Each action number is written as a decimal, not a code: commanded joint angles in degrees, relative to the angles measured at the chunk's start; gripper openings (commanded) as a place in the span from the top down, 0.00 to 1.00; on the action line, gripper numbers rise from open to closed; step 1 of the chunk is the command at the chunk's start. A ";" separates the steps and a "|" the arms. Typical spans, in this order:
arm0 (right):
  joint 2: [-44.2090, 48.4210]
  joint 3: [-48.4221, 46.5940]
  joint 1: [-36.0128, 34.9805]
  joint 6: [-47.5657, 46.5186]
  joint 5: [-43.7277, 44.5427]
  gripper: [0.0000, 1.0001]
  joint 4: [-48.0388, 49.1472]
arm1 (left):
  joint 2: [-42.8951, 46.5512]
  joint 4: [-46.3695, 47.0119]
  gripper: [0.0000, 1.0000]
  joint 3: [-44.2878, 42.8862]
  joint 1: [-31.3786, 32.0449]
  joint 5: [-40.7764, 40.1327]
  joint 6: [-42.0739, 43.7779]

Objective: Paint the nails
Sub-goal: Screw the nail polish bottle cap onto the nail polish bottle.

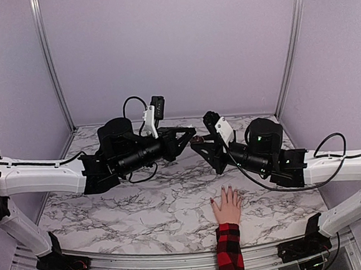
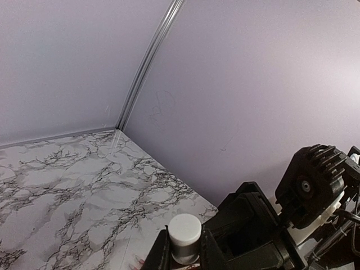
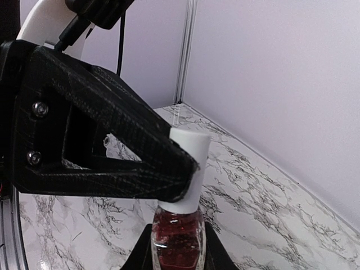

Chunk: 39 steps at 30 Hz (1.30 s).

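A pale hand (image 1: 227, 207) in a red-and-black plaid sleeve (image 1: 229, 256) lies flat on the marble table near the front edge. Its nails (image 1: 229, 187) are tiny and dark at the fingertips. Above the table's middle the two grippers meet on a small nail-polish bottle (image 3: 179, 244) of red polish. My right gripper (image 3: 179, 257) is shut on the glass body, also seen from above (image 1: 201, 144). My left gripper (image 2: 184, 248) is shut on the bottle's white cap (image 2: 184, 232), which also shows in the right wrist view (image 3: 190, 163). The bottle is held upright, behind and left of the hand.
The marble tabletop (image 1: 142, 200) is enclosed by lilac walls with metal corner posts (image 1: 51, 64). Both arms stretch inward from the sides. Cables loop over the left wrist (image 1: 131, 104) and beside the right arm (image 1: 331, 145).
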State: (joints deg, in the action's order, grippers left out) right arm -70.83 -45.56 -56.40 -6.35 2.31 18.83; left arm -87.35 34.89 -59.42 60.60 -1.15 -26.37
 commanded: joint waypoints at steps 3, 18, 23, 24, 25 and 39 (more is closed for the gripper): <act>2.03 -2.35 -0.34 -0.77 -1.49 1.00 3.94 | -0.62 3.89 0.91 -0.26 0.05 3.19 -0.30; 5.33 -1.85 6.52 4.32 -29.09 1.00 10.68 | -0.09 7.12 0.96 3.72 -0.39 16.53 4.55; 6.04 -2.22 7.27 5.00 -37.15 1.00 11.96 | -0.90 7.11 0.95 4.21 -0.65 26.12 8.82; 6.19 -2.28 7.32 5.08 -38.52 1.00 12.35 | -1.22 7.12 0.95 4.22 -0.66 28.30 9.58; 6.34 -2.19 7.33 5.28 -39.91 1.00 12.90 | -1.58 7.12 0.94 4.15 -0.66 30.24 10.29; 5.90 -4.22 7.30 8.12 -58.68 1.00 17.86 | -5.94 7.12 0.94 1.97 -1.92 50.03 13.84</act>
State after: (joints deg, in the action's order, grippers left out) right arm -65.98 -45.28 -48.23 -0.34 -49.23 25.06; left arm -88.31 51.92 -58.43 58.54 39.75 -14.06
